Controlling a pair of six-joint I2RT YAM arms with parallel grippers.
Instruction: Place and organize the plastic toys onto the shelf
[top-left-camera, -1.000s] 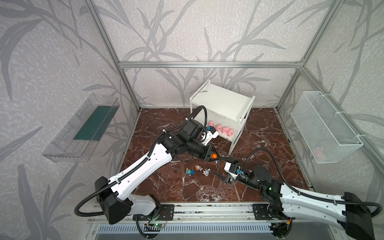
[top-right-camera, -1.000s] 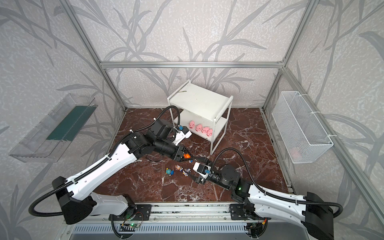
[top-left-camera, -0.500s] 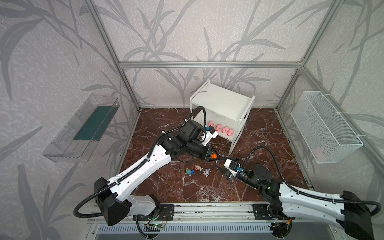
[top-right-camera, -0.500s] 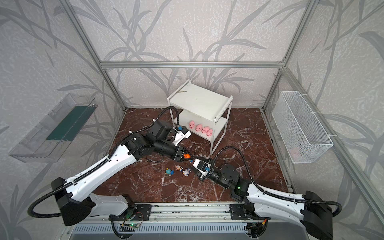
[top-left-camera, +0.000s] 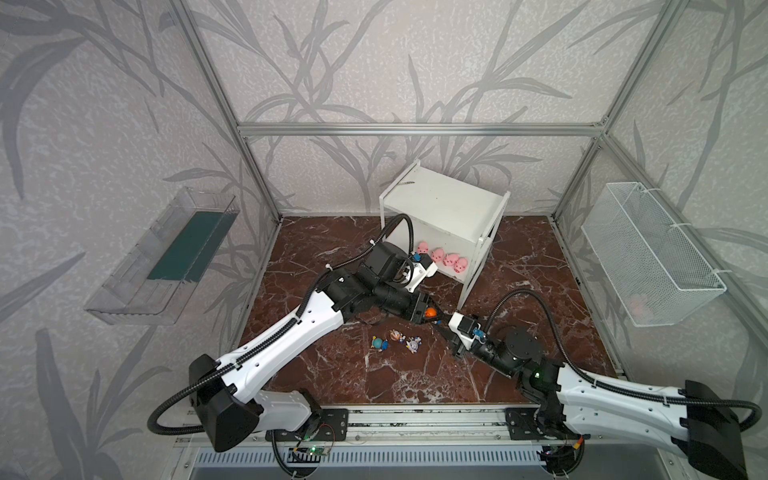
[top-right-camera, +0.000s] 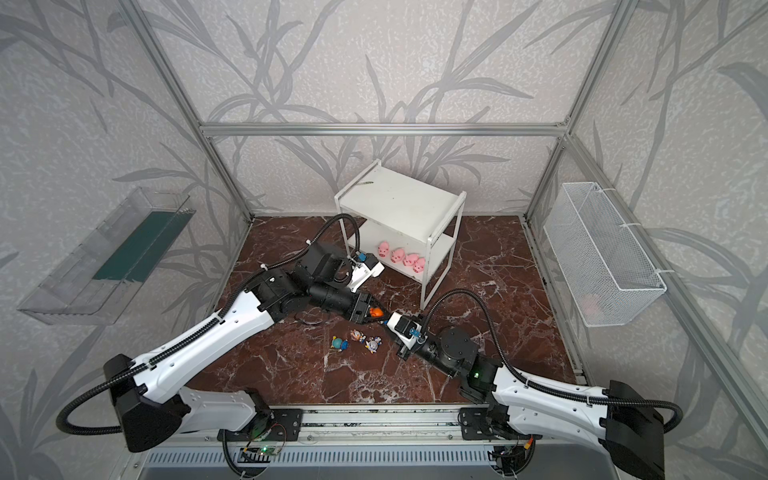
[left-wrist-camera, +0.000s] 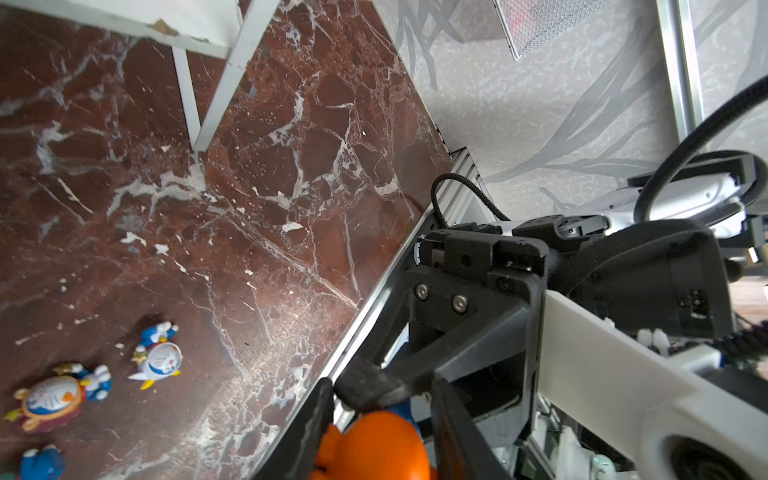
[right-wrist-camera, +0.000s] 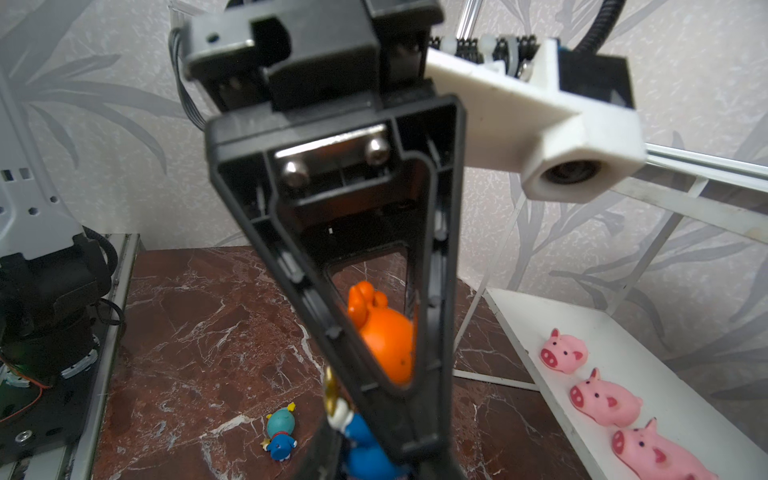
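An orange-headed figurine (top-left-camera: 430, 311) (top-right-camera: 376, 311) hangs above the floor in front of the shelf (top-left-camera: 444, 203) (top-right-camera: 399, 199). My left gripper (top-left-camera: 432, 312) (left-wrist-camera: 380, 415) is shut on its orange head (left-wrist-camera: 374, 444) (right-wrist-camera: 386, 340). My right gripper (top-left-camera: 442, 319) (right-wrist-camera: 370, 461) meets it tip to tip and is shut on the toy's blue body. The pink pigs (top-left-camera: 442, 258) (top-right-camera: 401, 257) (right-wrist-camera: 602, 403) stand in a row on the lower board. On the floor lie three figurines: teal (top-left-camera: 378, 343) (right-wrist-camera: 280, 432), brown (top-left-camera: 395, 334) (left-wrist-camera: 54, 399) and white-gold (top-left-camera: 413, 344) (left-wrist-camera: 160, 359).
A clear plastic tray (top-left-camera: 166, 257) hangs on the left wall. On the right wall hangs a white wire basket (top-left-camera: 648, 253) with something pink inside it. The shelf's thin front leg (left-wrist-camera: 216, 83) stands close behind both grippers. A metal rail (top-left-camera: 415, 424) runs along the front edge.
My right gripper has moved in toward the left gripper and shut on the body of the orange-headed figurine. The left arm has stayed in place with the toy.
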